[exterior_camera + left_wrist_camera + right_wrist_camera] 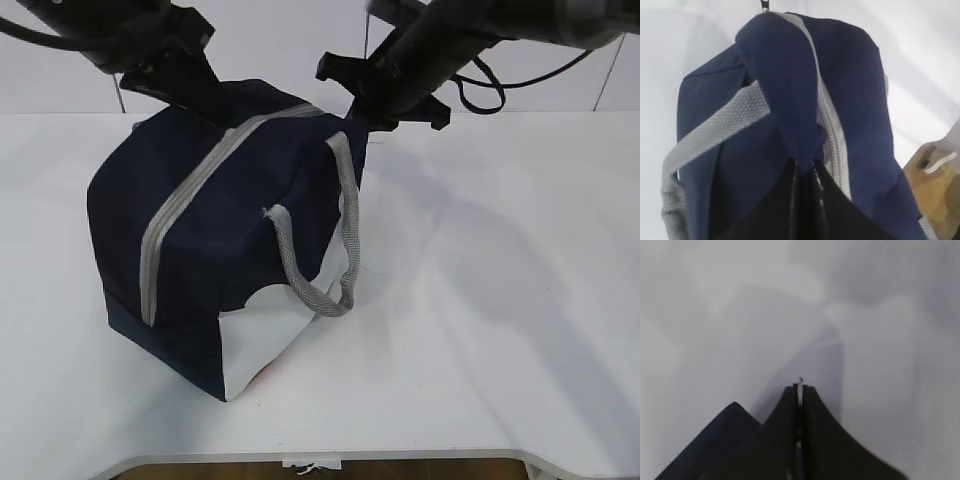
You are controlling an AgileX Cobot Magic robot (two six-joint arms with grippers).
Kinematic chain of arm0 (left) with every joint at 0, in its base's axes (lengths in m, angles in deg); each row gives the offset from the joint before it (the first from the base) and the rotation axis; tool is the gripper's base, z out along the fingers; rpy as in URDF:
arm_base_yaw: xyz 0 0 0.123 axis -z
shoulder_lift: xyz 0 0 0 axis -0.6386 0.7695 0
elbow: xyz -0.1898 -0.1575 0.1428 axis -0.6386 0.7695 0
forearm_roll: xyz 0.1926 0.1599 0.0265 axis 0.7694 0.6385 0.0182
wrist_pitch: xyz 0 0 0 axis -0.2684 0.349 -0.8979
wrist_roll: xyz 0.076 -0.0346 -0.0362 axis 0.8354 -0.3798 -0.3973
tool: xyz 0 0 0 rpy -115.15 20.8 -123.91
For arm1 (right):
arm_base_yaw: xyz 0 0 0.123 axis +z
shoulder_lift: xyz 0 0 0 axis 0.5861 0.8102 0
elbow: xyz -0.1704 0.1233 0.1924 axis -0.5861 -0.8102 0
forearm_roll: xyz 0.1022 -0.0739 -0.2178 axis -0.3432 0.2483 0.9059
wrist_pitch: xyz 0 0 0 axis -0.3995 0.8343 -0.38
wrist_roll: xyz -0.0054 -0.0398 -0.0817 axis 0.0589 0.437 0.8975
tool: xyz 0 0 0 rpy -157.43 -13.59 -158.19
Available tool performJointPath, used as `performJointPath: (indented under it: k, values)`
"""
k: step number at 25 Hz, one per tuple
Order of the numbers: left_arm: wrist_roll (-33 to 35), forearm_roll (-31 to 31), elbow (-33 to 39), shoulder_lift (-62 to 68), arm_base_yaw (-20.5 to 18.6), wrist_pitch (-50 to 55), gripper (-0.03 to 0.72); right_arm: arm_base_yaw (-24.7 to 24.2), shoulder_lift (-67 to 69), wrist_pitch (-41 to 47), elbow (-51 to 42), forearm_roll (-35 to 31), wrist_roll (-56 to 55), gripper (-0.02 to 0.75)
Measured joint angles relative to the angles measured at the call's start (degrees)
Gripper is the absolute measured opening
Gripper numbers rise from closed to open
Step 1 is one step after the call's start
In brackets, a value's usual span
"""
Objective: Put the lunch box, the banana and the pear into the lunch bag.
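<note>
Zipped lunch bag point(215, 240), contents hidden

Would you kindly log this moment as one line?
lunch bag: zipped, on table | left gripper: shut on bag fabric | right gripper: shut, at bag's top right corner | fruit, box: unseen

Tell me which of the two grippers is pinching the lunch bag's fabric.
The left gripper: its jaws clamp a navy fold beside the zipper. The right gripper is shut at the bag's top right corner.

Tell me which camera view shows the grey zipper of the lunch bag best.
The exterior view: the zipper runs in full along the top of the lunch bag. The left wrist view shows only part of it, close up. The right wrist view shows none.
</note>
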Motion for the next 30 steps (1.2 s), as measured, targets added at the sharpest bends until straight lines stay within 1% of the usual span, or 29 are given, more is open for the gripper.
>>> performJointPath:
  k: [7, 24, 27, 30]
  values:
    - [0.00, 0.00, 0.00, 0.36, 0.00, 0.43, -0.002, -0.16, 0.94, 1.83, 0.13, 0.00, 0.00, 0.001]
    - [0.00, 0.00, 0.00, 0.36, 0.00, 1.31, -0.002, -0.25, 0.93, 2.48, 0.49, -0.20, 0.00, 0.003]
    - [0.00, 0.00, 0.00, 0.36, 0.00, 1.42, -0.002, -0.25, 0.93, 2.48, 0.49, -0.20, 0.00, 0.031]
    - [0.00, 0.00, 0.00, 0.36, 0.00, 1.75, -0.002, -0.47, 0.93, 2.48, 0.64, 1.30, 0.00, 0.100]
